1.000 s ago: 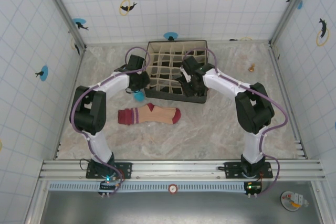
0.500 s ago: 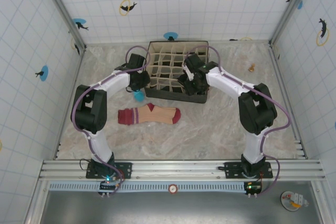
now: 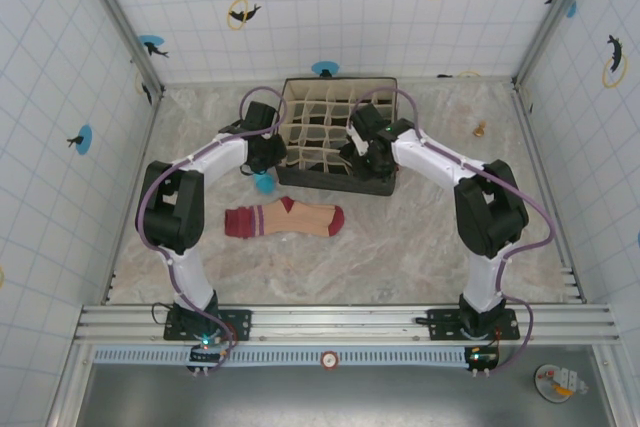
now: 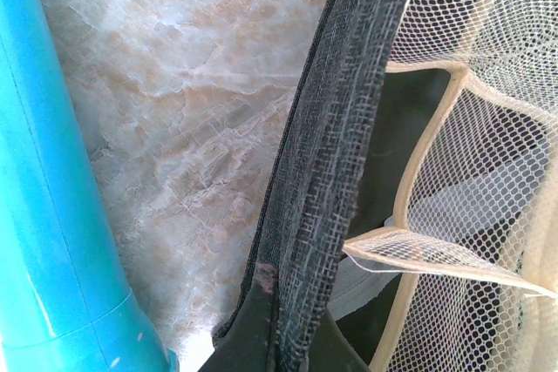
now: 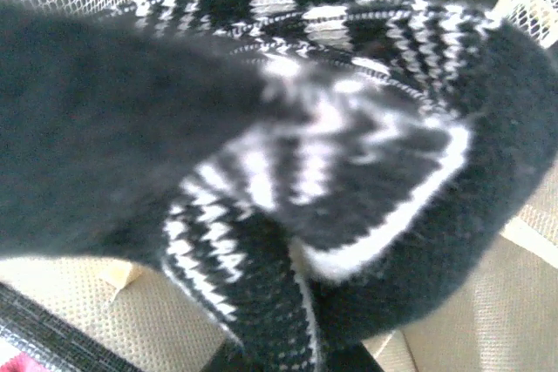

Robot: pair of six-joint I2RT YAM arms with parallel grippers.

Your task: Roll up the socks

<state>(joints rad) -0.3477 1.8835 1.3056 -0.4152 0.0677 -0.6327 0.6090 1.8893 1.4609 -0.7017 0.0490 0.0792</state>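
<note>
Gripping: right gripper (image 3: 362,150), jaws clamped on black-and-white striped sock (image 5: 331,172) inside mesh organiser (image 3: 338,82), likely for tucking it in. Left gripper (image 3: 273,154) pinched shut on organiser wall (image 4: 331,145), seemingly steadying it. Peach sock (image 3: 285,220) flat on tabletop (image 3: 420,237), just before organiser.

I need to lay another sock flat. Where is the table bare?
Bare marble lies between the peach sock and the arm bases, and right of the organizer box. Crowded around the box: the left gripper, the right gripper and a blue cylinder.
</note>
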